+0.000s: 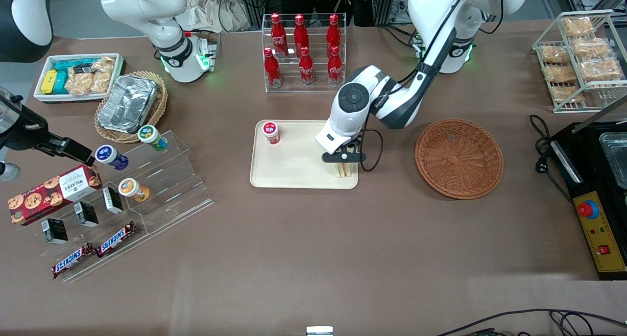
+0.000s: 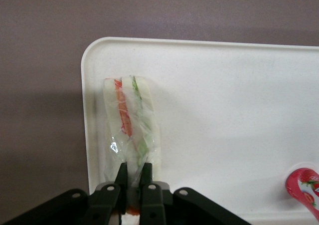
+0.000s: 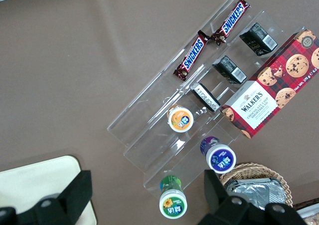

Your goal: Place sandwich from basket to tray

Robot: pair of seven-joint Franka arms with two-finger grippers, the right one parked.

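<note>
We are at the set-down: our gripper (image 2: 133,174) clasps the sandwich (image 2: 130,125) on the tray (image 1: 289,172) corner nearest the emptied basket (image 1: 459,158); next, release and lift clear

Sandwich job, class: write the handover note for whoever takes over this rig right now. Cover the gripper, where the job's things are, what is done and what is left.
Gripper: shut on the sandwich, low over the tray, at the corner nearest the basket and the front camera.
Sandwich: standing on edge on the tray, clear wrap on.
Basket: beside the tray, toward the working arm's end, nothing in it.
Done: sandwich brought from basket to tray.
Left: open the fingers and lift the arm away. A red-lidded cup also sits on the tray.
</note>
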